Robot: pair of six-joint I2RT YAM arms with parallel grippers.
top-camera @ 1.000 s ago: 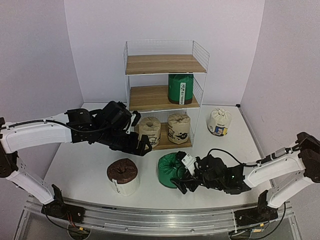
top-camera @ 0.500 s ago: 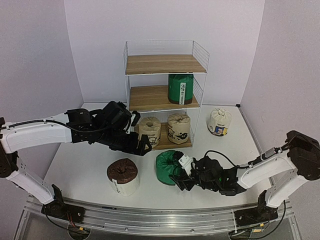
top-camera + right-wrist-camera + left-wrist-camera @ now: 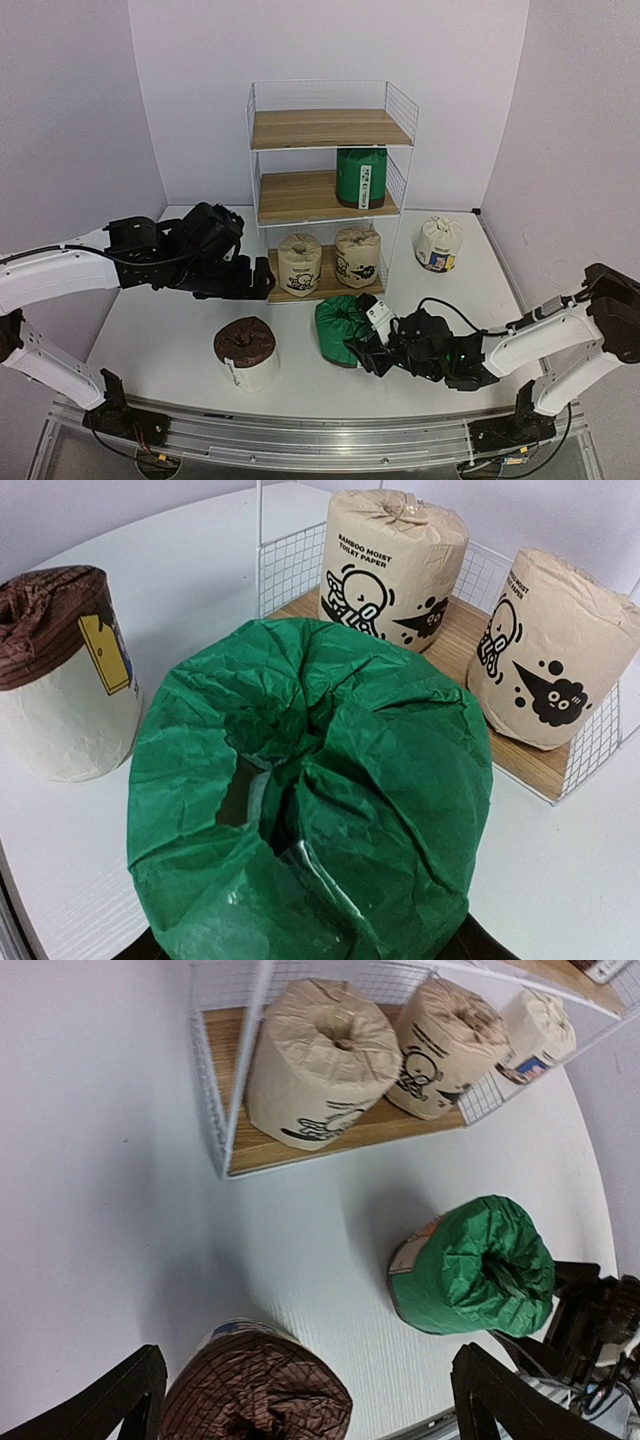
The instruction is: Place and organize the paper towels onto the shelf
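The left gripper (image 3: 255, 288) hovers over the tabletop (image 3: 160, 330) with its jaws spread wide and nothing between them. The brown-topped roll (image 3: 246, 352) stands just below it, nearer the arm bases. Ahead of it, the left beige roll (image 3: 299, 263) and the right beige roll (image 3: 357, 255) stand on the lowest board of the shelf (image 3: 330, 128). The upper green roll (image 3: 361, 177) sits on the middle board, above and beyond. The right gripper (image 3: 365, 347) reaches around the lower green roll (image 3: 310, 810), which lies tilted on the tabletop against it; the jaws clamp it. The white labelled roll (image 3: 438, 243) stands well beyond that gripper, beside the shelf
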